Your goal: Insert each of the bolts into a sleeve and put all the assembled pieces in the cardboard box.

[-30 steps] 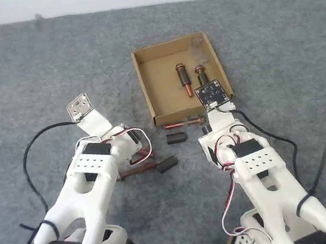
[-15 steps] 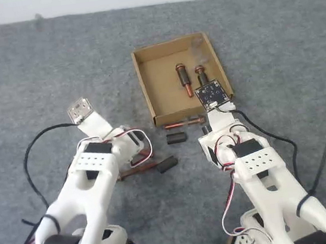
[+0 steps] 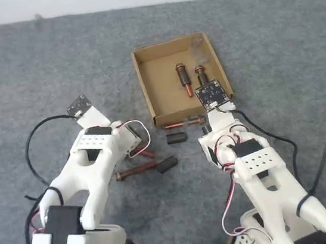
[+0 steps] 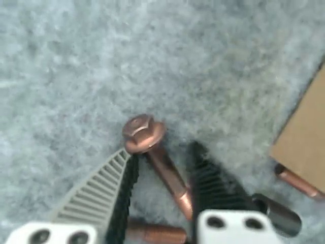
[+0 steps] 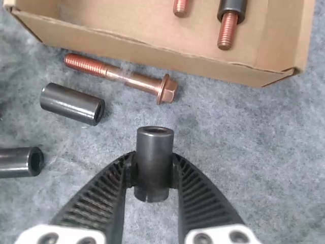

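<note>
L hand (image 4: pixel 163 158): fingers apart, low over the counter (image 3: pixel 274 53), one on each side of a bolt's shank; not closed on it.
Straddled bolt (image 4: pixel 155 155): flat on the grey counter, flanged hex head sticking out past the fingertips.
R hand (image 5: pixel 154 168): clamped on the held sleeve (image 5: pixel 154 152), open bore pointing away from the hand; sits just outside the box's front wall.
Cardboard box (image 3: pixel 144 85): open top, on the counter ahead of both arms.
In box: first assembled piece (image 3: pixel 182 78) and second assembled piece (image 3: pixel 200 74), side by side, towards the wall on the R arm's side.
Bolt by box (image 3: pixel 184 121): flat, lying along the outside of the front wall, just beside it.
Loose sleeve (image 3: pixel 176 137): on its side, just beside that bolt, on the arms' side.
Third bolt (image 3: pixel 134 171): flat btwn the arms, near L hand; end sleeve (image 3: pixel 168 164) lies at its tip. Can't tell if the tip is inside.
</note>
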Motion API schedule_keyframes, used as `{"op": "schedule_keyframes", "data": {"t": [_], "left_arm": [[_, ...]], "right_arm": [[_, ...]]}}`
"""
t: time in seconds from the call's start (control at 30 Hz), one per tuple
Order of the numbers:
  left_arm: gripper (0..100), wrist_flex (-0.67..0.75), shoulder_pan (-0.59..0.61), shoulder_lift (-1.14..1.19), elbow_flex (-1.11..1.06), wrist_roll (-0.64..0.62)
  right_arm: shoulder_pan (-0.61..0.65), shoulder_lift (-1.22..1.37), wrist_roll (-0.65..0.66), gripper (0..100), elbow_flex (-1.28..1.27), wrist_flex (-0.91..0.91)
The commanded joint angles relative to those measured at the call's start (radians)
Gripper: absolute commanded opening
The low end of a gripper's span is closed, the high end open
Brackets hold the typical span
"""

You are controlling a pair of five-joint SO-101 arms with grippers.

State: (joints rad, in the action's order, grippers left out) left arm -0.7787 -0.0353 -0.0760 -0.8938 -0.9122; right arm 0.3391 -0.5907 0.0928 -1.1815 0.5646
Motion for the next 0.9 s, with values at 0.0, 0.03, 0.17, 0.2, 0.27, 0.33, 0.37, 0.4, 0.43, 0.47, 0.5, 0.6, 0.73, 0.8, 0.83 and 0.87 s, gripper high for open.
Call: {"op": "schedule_keyframes", "data": {"t": [0.0, 0.03, 0.17, 0.2, 0.27, 0.33, 0.37, 0.4, 0.43, 0.47, 0.5, 0.6, 0.73, 0.8, 0.83, 0.87], "left_arm": [[1, -0.003, 0.011, 0.002, 0.041, 0.044], [2, -0.003, 0.011, 0.002, 0.042, 0.049], [1, 0.028, 0.025, 0.000, 0.050, 0.046], [1, 0.049, 0.046, 0.000, 0.053, 0.043], [1, 0.101, 0.115, 0.000, 0.064, 0.000], [1, 0.167, 0.193, 0.000, 0.071, -0.048], [1, 0.210, 0.226, 0.002, 0.070, -0.061], [1, 0.249, 0.250, 0.005, 0.067, -0.071], [1, 0.273, 0.267, 0.002, 0.061, -0.074], [1, 0.288, 0.276, 0.002, 0.058, -0.077], [1, 0.293, 0.278, 0.002, 0.054, -0.080], [1, 0.292, 0.275, 0.002, 0.053, -0.077], [1, 0.292, 0.275, 0.002, 0.051, -0.075], [1, 0.292, 0.275, 0.002, 0.051, -0.074], [1, 0.292, 0.276, 0.002, 0.051, -0.074], [1, 0.292, 0.276, 0.002, 0.051, -0.074]], "right_arm": [[-0.015, -0.048, -0.006, 0.7, 0.011, -0.021], [-0.015, -0.048, -0.006, 0.7, 0.011, -0.021], [-0.015, -0.048, -0.006, 0.7, 0.011, -0.021], [-0.015, -0.048, -0.006, 0.7, 0.011, -0.021], [-0.015, -0.048, -0.006, 0.7, 0.011, -0.021], [-0.015, -0.048, -0.006, 0.7, 0.011, -0.021], [-0.015, -0.048, -0.006, 0.7, 0.011, -0.021], [-0.015, -0.048, -0.006, 0.7, 0.011, -0.021], [-0.015, -0.048, -0.006, 0.7, 0.011, -0.021], [-0.015, -0.048, -0.006, 0.7, 0.011, -0.021], [-0.015, -0.048, -0.006, 0.7, 0.011, -0.021], [-0.015, -0.048, -0.006, 0.7, 0.011, -0.021], [0.007, -0.048, -0.006, 0.7, 0.008, -0.021], [0.039, -0.048, -0.006, 0.9, -0.015, -0.054], [0.061, -0.048, -0.006, 0.9, -0.035, -0.096], [0.077, -0.048, -0.006, 0.9, -0.060, -0.156]]}}
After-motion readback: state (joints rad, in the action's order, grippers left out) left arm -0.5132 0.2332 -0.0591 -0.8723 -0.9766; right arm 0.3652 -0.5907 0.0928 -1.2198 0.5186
